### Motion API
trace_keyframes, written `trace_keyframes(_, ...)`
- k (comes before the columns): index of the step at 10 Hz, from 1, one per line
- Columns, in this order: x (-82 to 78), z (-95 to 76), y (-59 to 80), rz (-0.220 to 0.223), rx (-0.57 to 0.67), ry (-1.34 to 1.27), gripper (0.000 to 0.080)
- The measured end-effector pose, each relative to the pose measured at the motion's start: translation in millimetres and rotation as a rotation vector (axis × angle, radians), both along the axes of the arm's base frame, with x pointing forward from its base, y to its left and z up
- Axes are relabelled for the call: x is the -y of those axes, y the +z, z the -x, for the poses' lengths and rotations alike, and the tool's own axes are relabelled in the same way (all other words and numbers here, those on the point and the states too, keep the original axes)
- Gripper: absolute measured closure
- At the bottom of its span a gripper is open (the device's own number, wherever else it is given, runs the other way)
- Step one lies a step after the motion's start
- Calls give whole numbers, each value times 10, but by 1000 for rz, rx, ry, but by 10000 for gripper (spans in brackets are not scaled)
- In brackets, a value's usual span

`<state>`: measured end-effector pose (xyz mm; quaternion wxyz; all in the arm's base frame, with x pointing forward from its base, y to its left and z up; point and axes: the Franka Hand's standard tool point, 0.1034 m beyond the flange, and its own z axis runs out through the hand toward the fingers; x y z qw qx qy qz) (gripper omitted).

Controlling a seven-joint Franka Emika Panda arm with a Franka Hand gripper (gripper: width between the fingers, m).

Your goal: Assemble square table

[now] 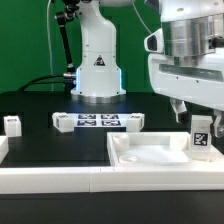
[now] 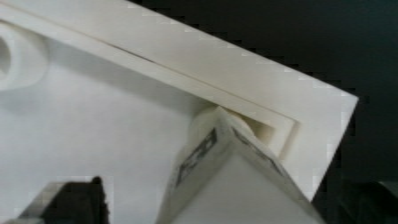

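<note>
Square table leg point(image 1: 201, 137) stands upright directly under the pincer point(image 1: 198, 111). The pincer is spread wide: in the wrist view its dark fingers point(image 2: 71, 200) sit well out to either side of the leg and grip nothing.

The leg shows its tag to the exterior camera. It's tucked into a corner of the square tray point(image 1: 150, 152), the near corner at the exterior view's right. The tray's raised rim closes in just beside the leg on two sides, so those walls crowd it there. The tray lies flat on the black tabletop point(image 1: 40, 145), filling the near right of the exterior view.

A long white border bar point(image 1: 45, 176) runs along the near edge to the tray's left. Further back, the marker board point(image 1: 97, 121) lies flat in front of the robot base point(image 1: 97, 60). A middle leg point(image 1: 63, 121) is at its left end and a right-hand leg point(image 1: 133, 120) at its right end, both just beside it. The far-left leg point(image 1: 12, 124) stands alone, well apart from the rest.
</note>
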<state>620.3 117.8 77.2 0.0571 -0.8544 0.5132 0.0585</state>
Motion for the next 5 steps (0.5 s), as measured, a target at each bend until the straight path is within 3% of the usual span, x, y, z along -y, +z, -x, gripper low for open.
trace_keyframes(5,-5,-38,36,6,60,498,150)
